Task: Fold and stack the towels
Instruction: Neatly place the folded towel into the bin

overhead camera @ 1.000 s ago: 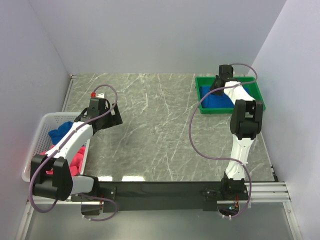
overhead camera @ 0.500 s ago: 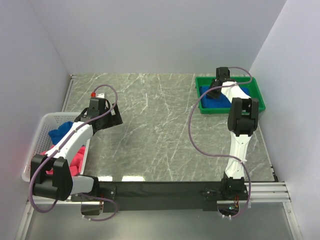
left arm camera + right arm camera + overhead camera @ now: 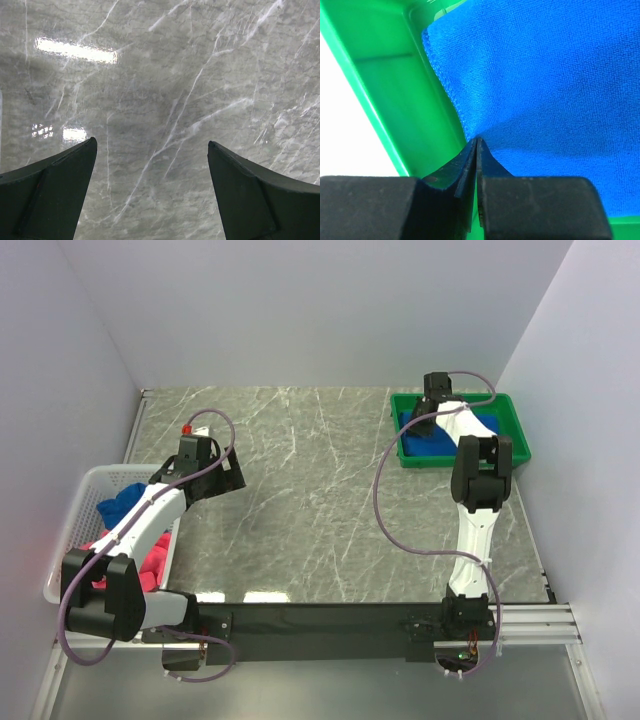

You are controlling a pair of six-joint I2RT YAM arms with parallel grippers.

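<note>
1. Right gripper has its two fingers pressed together with almost no gap, and it pinches the edge of the blue towel where the cloth rises in a small ridge to the tips.
2. Left gripper is spread wide with nothing between the fingers. It hangs over the bare table, just beside the far right corner of the basket.
3. The table is grey marble with white veins. Both arms are fixed at its near edge.
4. The white basket with lattice walls stands at the left side of the table, near the base of the left arm.
5. The green tray stands at the far right corner of the table, well apart from the basket.
6. The blue towel lies flat inside the tray. Its corner is near the left wall of the tray, and the green floor shows between them.
7. A pink towel lies crumpled in the near part of the basket, partly hidden by the left arm.
8. A second blue towel lies bunched in the basket, beyond the pink one.
</note>
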